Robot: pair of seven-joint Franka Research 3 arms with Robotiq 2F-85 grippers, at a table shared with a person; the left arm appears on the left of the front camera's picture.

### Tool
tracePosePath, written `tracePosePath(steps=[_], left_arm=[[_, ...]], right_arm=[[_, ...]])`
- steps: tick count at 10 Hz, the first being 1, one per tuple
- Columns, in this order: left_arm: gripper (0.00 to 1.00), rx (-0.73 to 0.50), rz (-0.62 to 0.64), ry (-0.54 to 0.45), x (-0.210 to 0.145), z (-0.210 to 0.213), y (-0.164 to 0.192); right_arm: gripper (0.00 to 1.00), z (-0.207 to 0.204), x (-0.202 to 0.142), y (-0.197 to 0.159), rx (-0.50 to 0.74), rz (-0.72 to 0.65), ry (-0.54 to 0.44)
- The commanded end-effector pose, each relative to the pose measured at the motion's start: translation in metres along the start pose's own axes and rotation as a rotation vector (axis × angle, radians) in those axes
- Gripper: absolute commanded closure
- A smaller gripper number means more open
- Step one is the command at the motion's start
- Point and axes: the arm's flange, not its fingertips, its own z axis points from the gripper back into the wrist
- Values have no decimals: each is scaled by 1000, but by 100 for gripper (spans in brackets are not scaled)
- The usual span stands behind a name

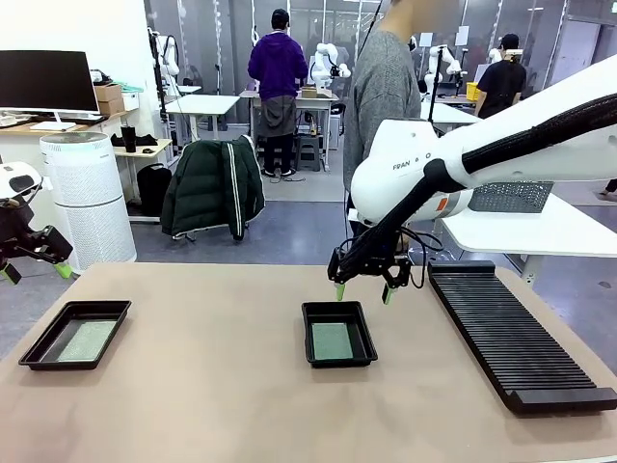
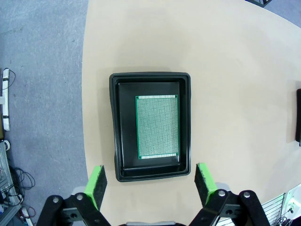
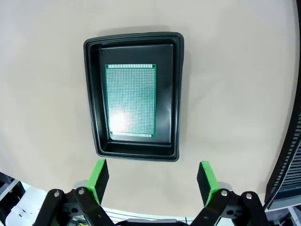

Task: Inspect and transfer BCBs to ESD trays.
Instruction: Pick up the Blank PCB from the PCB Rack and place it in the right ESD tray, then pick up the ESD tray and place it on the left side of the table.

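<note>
Two black ESD trays sit on the tan table, one at the left [image 1: 42, 349] and one in the middle [image 1: 310, 338]. Each holds a green BCB lying flat: the left BCB [image 1: 85, 340] [image 2: 157, 127] in its tray [image 2: 115, 132], the middle BCB [image 1: 333, 340] [image 3: 130, 100] in its tray [image 3: 94, 108]. My right gripper [image 1: 362, 291] [image 3: 153, 181] hovers open well above the middle tray, nothing between its fingers. My left gripper [image 1: 34, 271] [image 2: 151, 185] hangs open, high over the table's left part, looking down on the left tray.
A long black ribbed slotted rack [image 1: 511, 338] runs along the table's right side. A person in a grey top [image 1: 384, 87] stands at the far side behind the right arm. A white air purifier [image 1: 89, 198] stands off the left corner.
</note>
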Motion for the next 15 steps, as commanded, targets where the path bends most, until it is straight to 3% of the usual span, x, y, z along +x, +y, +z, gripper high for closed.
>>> tracePosePath(steps=[1, 13, 15], left_arm=[[0, 5, -4, 3, 0, -1, 2], [0, 5, -4, 3, 0, -1, 2], [0, -45, -14, -21, 12, 0, -17]], right_arm=[[0, -1, -1, 1, 4, -3, 4], [0, -1, -1, 1, 4, -3, 4], [0, -1, -1, 1, 4, -3, 4]])
